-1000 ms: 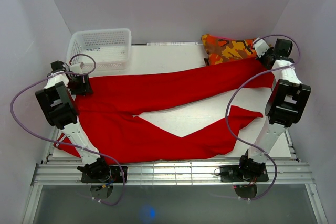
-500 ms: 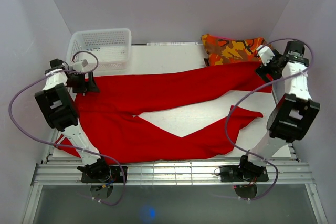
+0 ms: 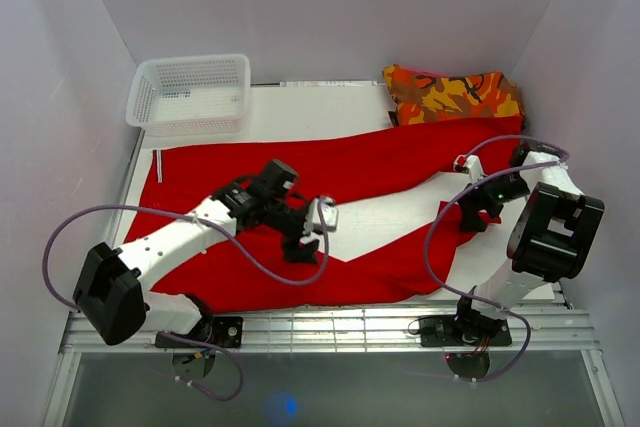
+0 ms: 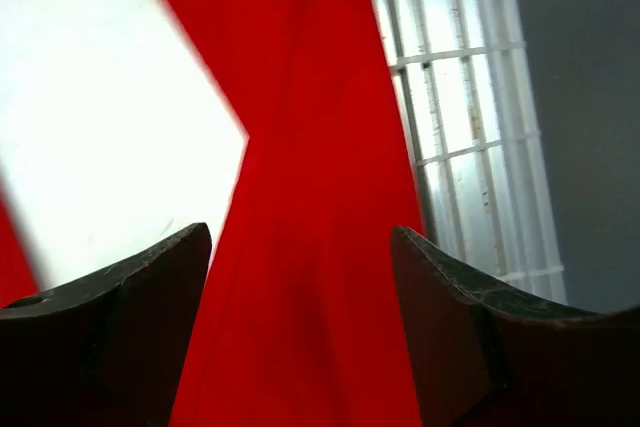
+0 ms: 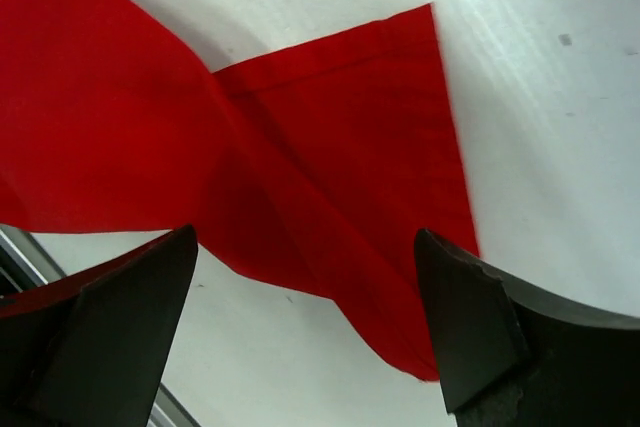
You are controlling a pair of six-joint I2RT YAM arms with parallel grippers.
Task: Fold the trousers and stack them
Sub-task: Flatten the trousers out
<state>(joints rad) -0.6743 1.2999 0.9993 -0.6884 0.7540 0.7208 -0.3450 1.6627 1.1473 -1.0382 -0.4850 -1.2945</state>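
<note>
Trousers [image 3: 330, 169] lie unfolded across the tabletop [image 3: 375, 215], legs splayed; my left claw [image 3: 300, 245] and right claw [image 3: 470, 215] hover released, grasping nothing. Folding and stacking remain.

White arms [image 3: 170, 237], black fingers [image 4: 100, 337], purple cables [image 3: 429, 232]
</note>
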